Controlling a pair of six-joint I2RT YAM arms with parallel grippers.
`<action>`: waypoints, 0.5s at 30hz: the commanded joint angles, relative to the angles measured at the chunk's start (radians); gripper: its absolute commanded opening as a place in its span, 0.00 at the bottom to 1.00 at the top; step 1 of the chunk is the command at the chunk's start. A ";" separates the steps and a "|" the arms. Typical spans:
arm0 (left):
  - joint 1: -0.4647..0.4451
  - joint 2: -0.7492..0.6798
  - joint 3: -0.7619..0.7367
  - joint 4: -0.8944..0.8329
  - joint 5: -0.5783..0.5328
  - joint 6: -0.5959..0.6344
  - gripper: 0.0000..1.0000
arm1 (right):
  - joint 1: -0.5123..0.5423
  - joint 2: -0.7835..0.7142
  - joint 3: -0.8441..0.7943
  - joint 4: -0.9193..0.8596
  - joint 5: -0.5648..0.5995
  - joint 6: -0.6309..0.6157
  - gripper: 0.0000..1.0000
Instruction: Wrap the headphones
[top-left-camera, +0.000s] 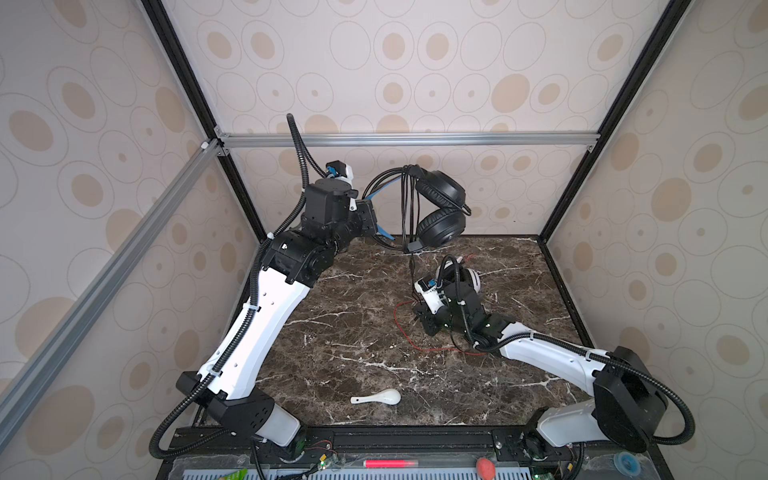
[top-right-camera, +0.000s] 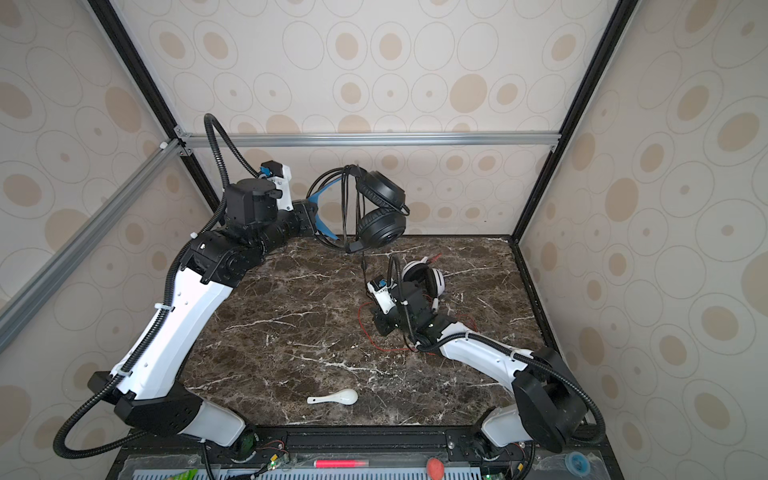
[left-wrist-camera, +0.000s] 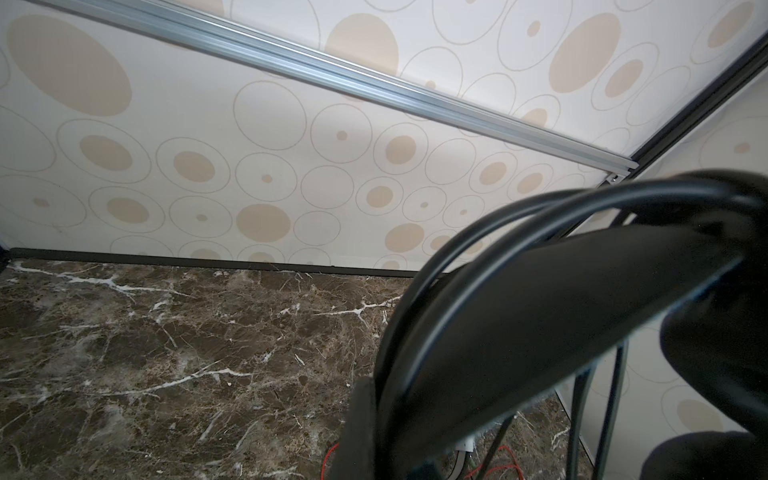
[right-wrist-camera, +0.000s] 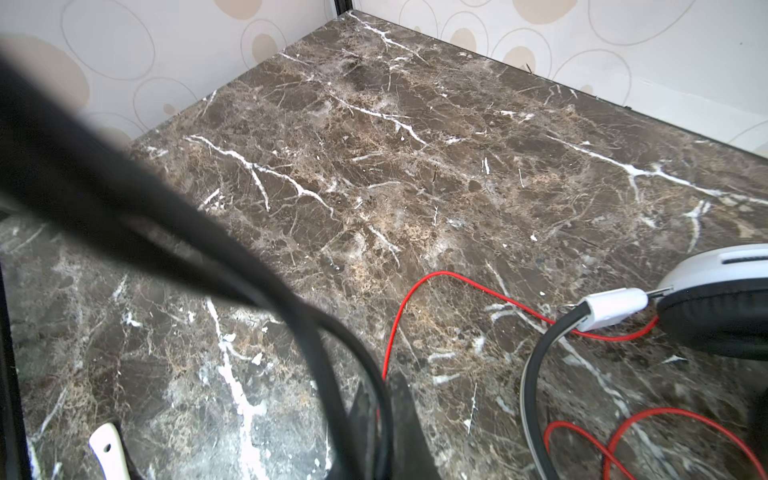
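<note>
A: The table (top-left-camera: 345, 332)?
B: Open room left and front.
A: The black headset (top-left-camera: 441, 195)?
B: Aloft near the back wall (top-left-camera: 511, 187) — cups pointing right, band clamped in the left gripper (top-left-camera: 379, 226).
A: The right gripper (top-left-camera: 420, 316)?
B: Closed low beside the white headset (top-right-camera: 432, 279) — black cord (top-left-camera: 405, 208) at its tips.

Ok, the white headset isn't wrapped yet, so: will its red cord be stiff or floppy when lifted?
Probably floppy: the red cord is thin and lies in loose, irregular loops on the table. Likely light, so it should trail rather than drag the white headset. It may hold some curl, since the loops look rounded.
</note>
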 joint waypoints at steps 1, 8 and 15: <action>0.009 -0.009 0.021 0.155 -0.061 -0.100 0.00 | 0.036 -0.031 -0.019 -0.071 0.078 -0.025 0.00; 0.015 0.030 0.026 0.184 -0.164 -0.075 0.00 | 0.121 -0.088 -0.023 -0.138 0.142 -0.037 0.00; 0.035 0.084 0.031 0.231 -0.182 -0.061 0.00 | 0.197 -0.160 0.006 -0.248 0.180 -0.065 0.00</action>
